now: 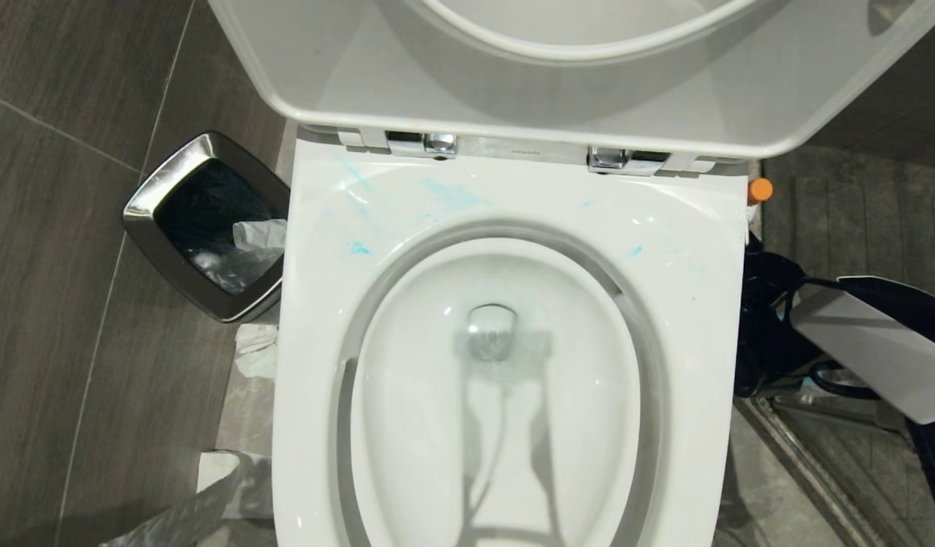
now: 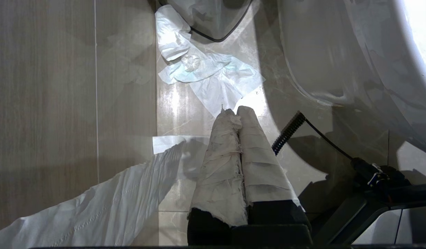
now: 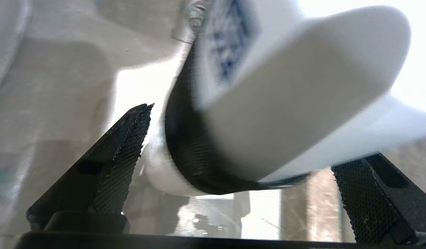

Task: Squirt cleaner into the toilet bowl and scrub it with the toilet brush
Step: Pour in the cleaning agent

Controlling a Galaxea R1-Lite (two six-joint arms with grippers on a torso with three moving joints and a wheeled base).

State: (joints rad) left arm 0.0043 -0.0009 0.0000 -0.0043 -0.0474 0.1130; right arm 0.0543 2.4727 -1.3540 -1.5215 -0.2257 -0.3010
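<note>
The toilet bowl (image 1: 687,319) fills the head view with its lid up, and turquoise smears mark the back of the rim. Only the orange cap of the cleaner (image 1: 759,190) shows, past the rim's right rear corner. My right arm (image 1: 862,349) reaches down beside the toilet's right side. In the right wrist view, my right gripper (image 3: 259,138) stands open, and the toilet brush's (image 3: 296,86) white, rounded, flattened handle end looms between its fingers without being pinched. My left gripper (image 2: 235,112) hangs shut over the floor, its white-wrapped fingers pressed together on nothing.
A square steel-rimmed waste bin (image 1: 152,197) stands left of the toilet, with crumpled tissue (image 1: 254,353) on the floor beside it. More paper (image 2: 206,74) lies on the floor ahead of the left gripper. A metal floor strip (image 1: 801,463) runs along the right.
</note>
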